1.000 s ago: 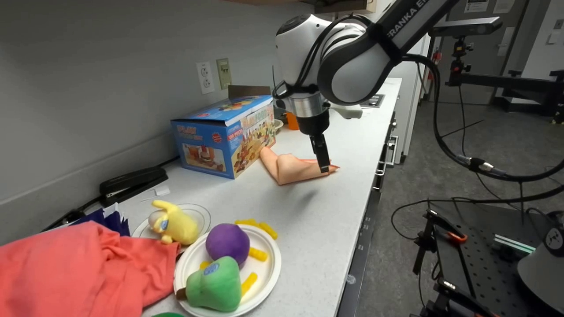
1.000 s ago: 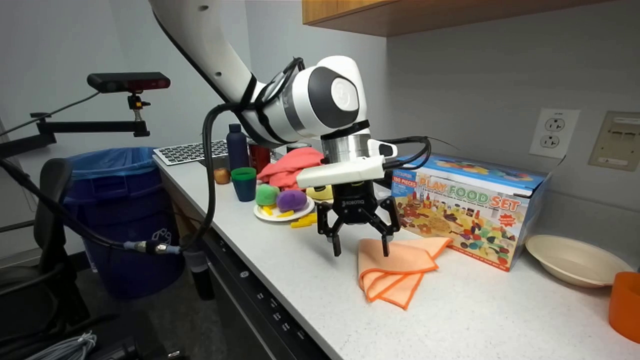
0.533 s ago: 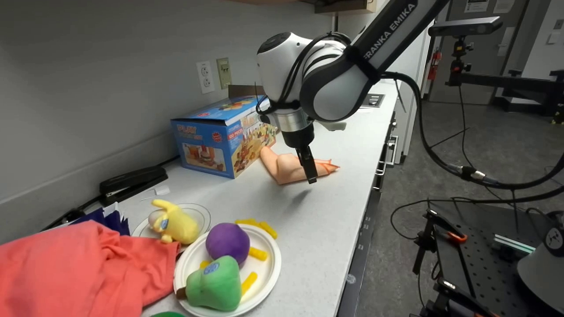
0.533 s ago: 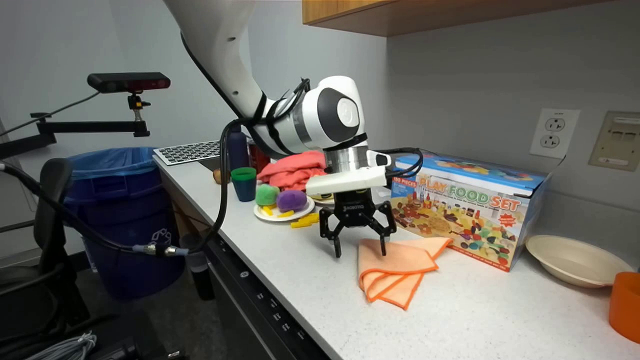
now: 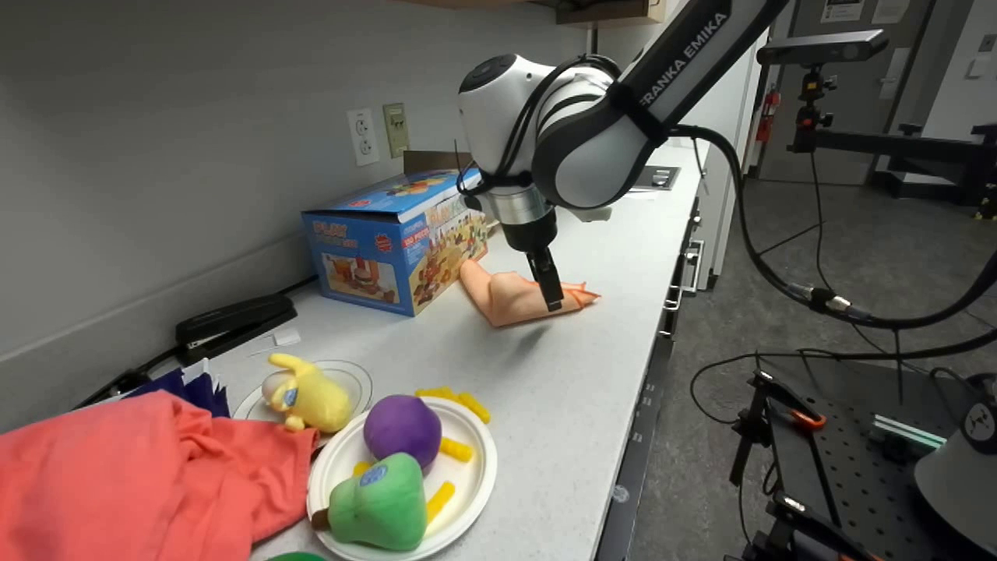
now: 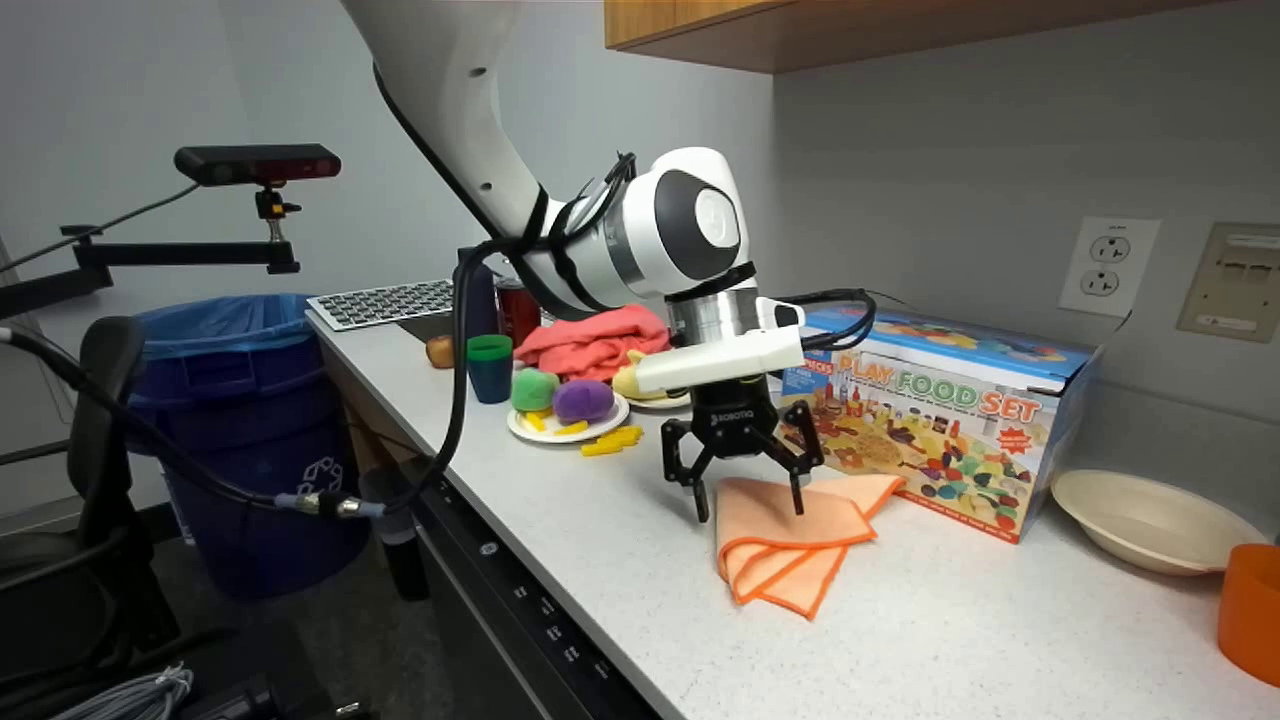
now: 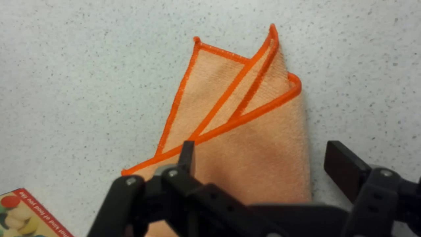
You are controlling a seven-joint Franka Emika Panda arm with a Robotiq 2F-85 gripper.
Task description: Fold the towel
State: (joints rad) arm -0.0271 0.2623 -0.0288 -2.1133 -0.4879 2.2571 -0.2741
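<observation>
The towel is a small pale peach-orange cloth with bright orange edging. It lies folded in layers on the counter, against or very near the blue box; it also shows in an exterior view and fills the middle of the wrist view. My gripper is open and empty, pointing down just above the towel. In the wrist view my gripper has one finger over the towel and the other over bare counter past its folded side edge. My gripper also shows edge-on in an exterior view.
The blue play food box stands beside the towel against the wall. A white plate holds purple and green plush toys. A large red-salmon cloth lies at that end. A beige bowl and orange cup stand at the other end.
My open gripper has come lower, then shifted sideways so that its fingers now straddle the towel's side edge. The towel has not moved.
</observation>
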